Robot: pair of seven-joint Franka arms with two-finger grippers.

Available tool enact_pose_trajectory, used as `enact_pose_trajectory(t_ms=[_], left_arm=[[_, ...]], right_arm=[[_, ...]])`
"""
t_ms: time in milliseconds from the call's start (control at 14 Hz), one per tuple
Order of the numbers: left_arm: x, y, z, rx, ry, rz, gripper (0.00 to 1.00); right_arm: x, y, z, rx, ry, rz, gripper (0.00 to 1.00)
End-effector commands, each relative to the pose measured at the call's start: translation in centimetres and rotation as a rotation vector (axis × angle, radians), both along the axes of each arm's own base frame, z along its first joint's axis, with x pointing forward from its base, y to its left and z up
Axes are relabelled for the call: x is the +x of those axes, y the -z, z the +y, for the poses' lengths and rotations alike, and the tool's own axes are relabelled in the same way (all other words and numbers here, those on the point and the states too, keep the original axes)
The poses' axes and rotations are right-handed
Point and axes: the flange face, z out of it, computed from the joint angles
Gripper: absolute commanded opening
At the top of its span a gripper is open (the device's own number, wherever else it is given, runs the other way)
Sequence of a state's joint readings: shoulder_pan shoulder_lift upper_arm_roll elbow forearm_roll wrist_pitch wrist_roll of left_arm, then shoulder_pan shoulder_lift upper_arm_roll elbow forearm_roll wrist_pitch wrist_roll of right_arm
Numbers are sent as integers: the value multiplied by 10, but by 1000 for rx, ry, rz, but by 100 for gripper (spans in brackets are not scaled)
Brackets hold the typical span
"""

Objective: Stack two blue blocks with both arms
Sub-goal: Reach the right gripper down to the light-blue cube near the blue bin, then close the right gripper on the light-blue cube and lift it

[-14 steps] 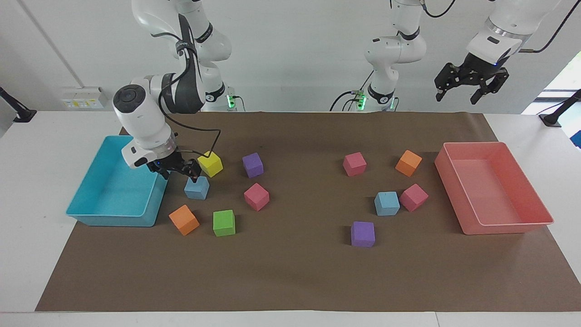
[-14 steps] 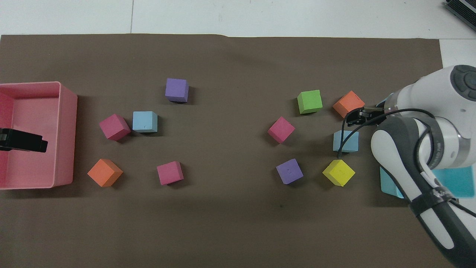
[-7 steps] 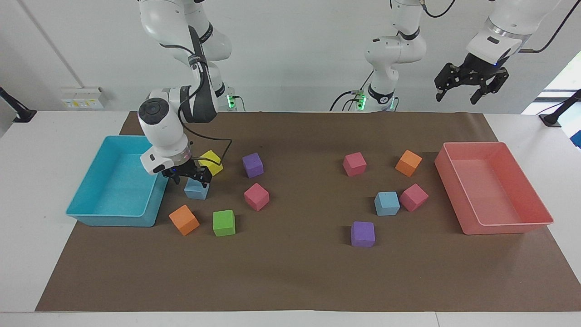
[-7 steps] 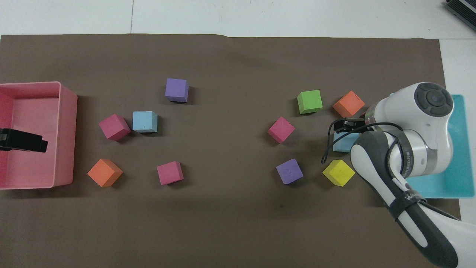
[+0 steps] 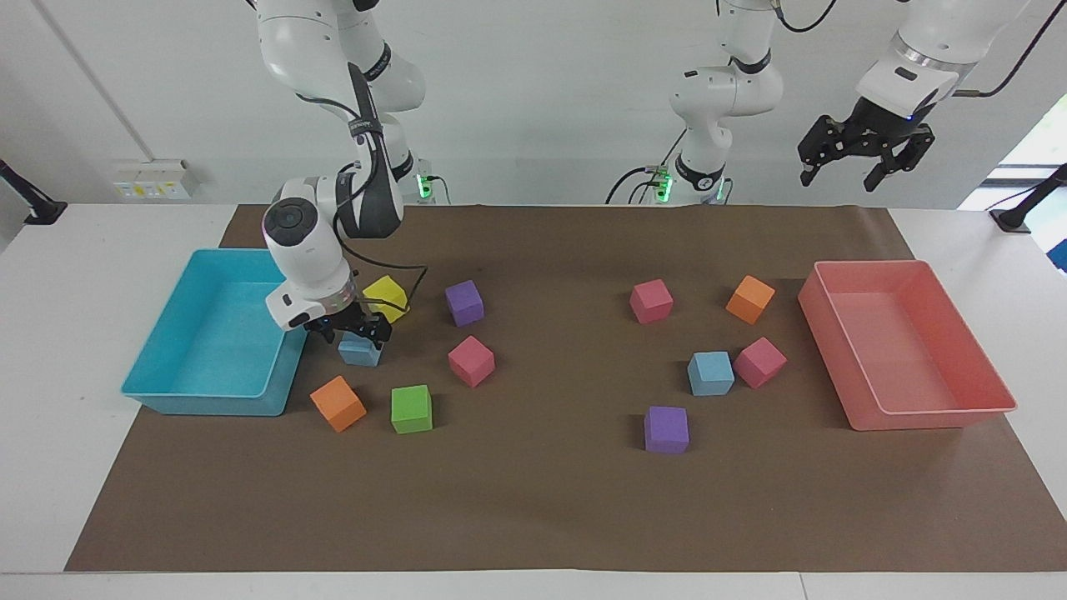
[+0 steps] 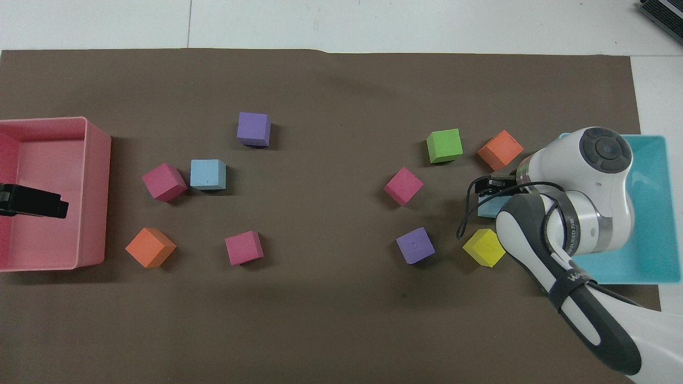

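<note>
Two blue blocks lie apart on the brown mat: one blue block (image 5: 360, 352) beside the turquoise tray (image 5: 167, 392) at my right arm's end, just off the yellow cube (image 5: 388, 293); the other blue block (image 5: 710, 372) touching a pink cube (image 5: 759, 362) toward the pink tray (image 5: 984, 400). My right gripper (image 5: 350, 329) now is low over the first block, fingers apart to straddle it, still coming down; a second ago it hung nearer the tray. My left gripper (image 5: 850, 167) waits raised, fingers apart, unchanged.
</note>
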State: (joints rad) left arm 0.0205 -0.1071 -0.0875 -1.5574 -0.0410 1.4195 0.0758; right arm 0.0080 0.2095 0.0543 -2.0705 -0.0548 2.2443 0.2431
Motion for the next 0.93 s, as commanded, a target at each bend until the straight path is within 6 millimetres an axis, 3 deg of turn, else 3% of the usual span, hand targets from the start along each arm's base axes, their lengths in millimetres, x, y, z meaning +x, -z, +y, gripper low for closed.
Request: enact_pose_trajectory(t_ms=[0, 784, 855], left_arm=[[-1, 1, 3, 9, -9, 7, 100], [-1, 1, 3, 9, -9, 7, 100], [0, 1, 3, 8, -9, 6, 100]], right_arm=[[-5, 10, -4, -12, 5, -5, 100], [-13, 16, -2, -13, -14, 19, 100], [-13, 16, -2, -13, -14, 19, 91]])
